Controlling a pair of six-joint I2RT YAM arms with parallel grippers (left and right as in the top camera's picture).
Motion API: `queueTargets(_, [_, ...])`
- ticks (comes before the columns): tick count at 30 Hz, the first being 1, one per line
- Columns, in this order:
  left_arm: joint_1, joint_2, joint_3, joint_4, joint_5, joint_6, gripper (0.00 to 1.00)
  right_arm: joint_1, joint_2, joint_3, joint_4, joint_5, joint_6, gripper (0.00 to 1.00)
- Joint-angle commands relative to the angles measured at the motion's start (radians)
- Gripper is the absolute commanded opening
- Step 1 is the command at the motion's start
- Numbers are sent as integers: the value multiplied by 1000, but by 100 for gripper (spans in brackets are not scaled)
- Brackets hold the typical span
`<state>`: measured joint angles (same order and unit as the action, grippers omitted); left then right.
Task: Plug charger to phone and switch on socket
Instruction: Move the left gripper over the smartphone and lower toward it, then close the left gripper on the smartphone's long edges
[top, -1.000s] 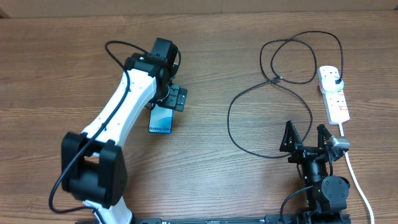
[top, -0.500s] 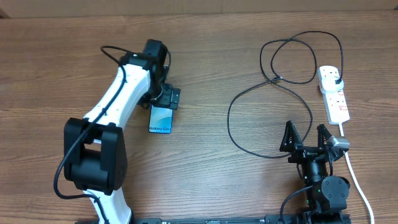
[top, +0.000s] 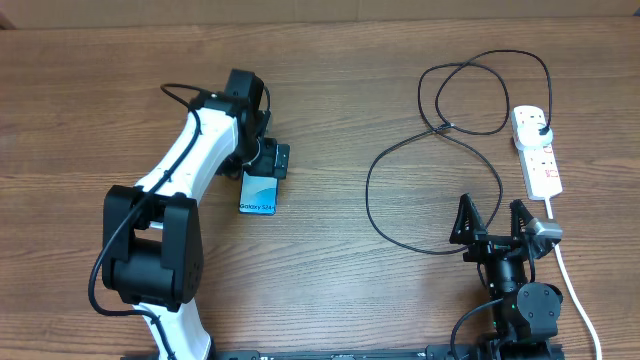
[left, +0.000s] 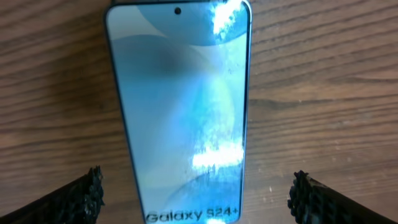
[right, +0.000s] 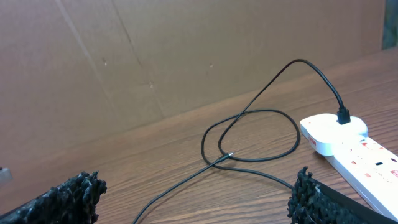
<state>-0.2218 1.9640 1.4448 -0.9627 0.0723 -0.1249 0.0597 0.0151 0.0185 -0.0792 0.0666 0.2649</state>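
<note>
The left arm is stretched toward centre-left, the left gripper (top: 266, 163) held with fingers spread wide over the phone (top: 259, 193). The right gripper (top: 492, 216), equally spread, is parked lower right beside the charger (top: 368, 195), below the socket (top: 540, 160).

We note the left arm extended, left gripper (top: 268, 162) hovering over the far end of the phone (top: 259, 194), jaws spread wide. Right gripper (top: 490, 208) sits well to the phone's right, jaws likewise spread.

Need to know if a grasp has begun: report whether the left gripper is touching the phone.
Apart. Left wrist view: the left gripper stands open astride the phone, bare table showing between each side and its fingers.
</note>
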Motion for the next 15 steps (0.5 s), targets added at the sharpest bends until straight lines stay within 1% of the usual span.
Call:
queueTargets(1, [-4, 11, -69, 51, 15, -41, 100, 2, -7, -11, 3, 2, -11, 100])
queueTargets(5, [-10, 11, -116, 98, 14, -40, 99, 2, -7, -11, 3, 2, -11, 100])
queueTargets(10, [-10, 11, -123, 113, -10, -40, 100, 2, -7, -11, 3, 2, -11, 100])
queueTargets(15, [-10, 11, -141, 166, -38, -40, 100, 2, -7, -11, 3, 2, -11, 100])
